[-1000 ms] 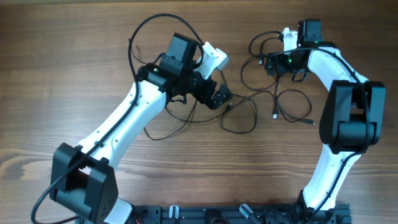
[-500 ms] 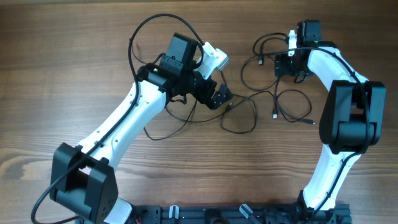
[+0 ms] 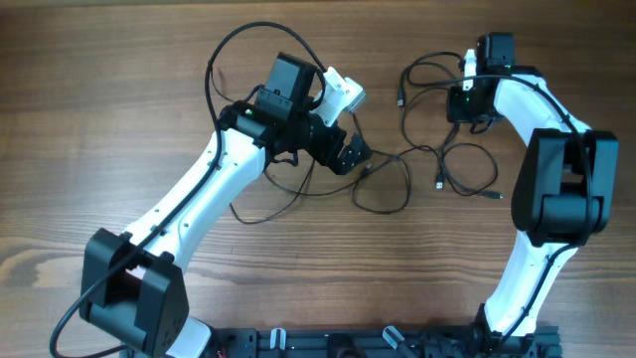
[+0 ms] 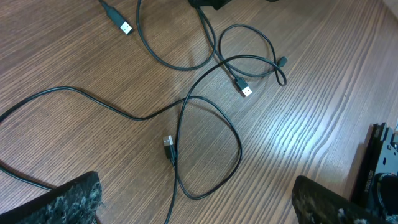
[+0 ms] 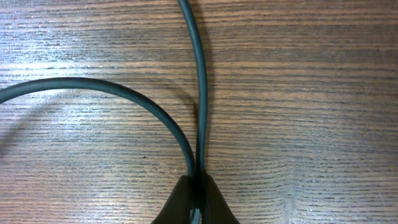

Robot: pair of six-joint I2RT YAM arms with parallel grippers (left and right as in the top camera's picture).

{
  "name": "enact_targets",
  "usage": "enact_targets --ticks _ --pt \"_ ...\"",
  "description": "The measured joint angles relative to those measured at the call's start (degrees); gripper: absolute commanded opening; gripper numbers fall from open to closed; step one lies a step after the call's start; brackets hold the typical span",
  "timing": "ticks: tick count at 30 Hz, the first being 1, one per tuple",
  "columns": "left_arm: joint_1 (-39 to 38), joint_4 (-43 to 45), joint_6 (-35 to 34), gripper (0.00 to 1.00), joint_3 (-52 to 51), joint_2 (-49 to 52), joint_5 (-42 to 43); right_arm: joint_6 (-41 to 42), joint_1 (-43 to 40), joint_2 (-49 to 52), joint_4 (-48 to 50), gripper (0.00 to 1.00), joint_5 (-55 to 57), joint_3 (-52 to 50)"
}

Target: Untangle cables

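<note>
Thin black cables (image 3: 399, 159) lie in crossing loops on the wooden table between my two arms. The left wrist view shows a cable loop (image 4: 205, 143) with small plug ends (image 4: 168, 143) on the wood. My left gripper (image 4: 196, 208) hangs open above that loop, its fingers (image 4: 71, 199) wide apart and touching nothing; from overhead the left gripper (image 3: 350, 154) sits at the centre. My right gripper (image 5: 196, 190) is shut on two cable strands (image 5: 200, 74) that run away across the table. In the overhead view the right gripper (image 3: 465, 103) is at the upper right loops.
A thicker black arm cable (image 3: 234, 45) arcs over the left arm at the top. More cable loops (image 3: 469, 169) lie just below the right gripper. The table's front edge carries the arm bases (image 3: 388, 343).
My right gripper has closed on the cable strands and shifted slightly right, pulling the upper loops with it. The left arm has not moved.
</note>
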Motion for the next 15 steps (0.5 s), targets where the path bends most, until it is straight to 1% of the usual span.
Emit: enact_targets --ticks 5,9,11,15 --pt "0.0 0.2 0.0 1.00 0.0 0.0 0.0 0.5 0.6 -0.3 -0.2 0.04 0.0 0.0" --pt "0.0 0.8 0.0 1.00 0.0 0.0 0.0 1.5 3.3 -1.6 -3.2 0.04 -1.4 -0.3" --pt "0.0 0.9 0.0 1.00 0.0 0.0 0.0 2.4 4.8 -4.0 -5.2 0.04 -2.3 -0.3" --pt "0.0 0.9 0.0 1.00 0.0 0.0 0.0 3.3 4.7 -10.5 -7.8 0.05 -2.7 -0.3"
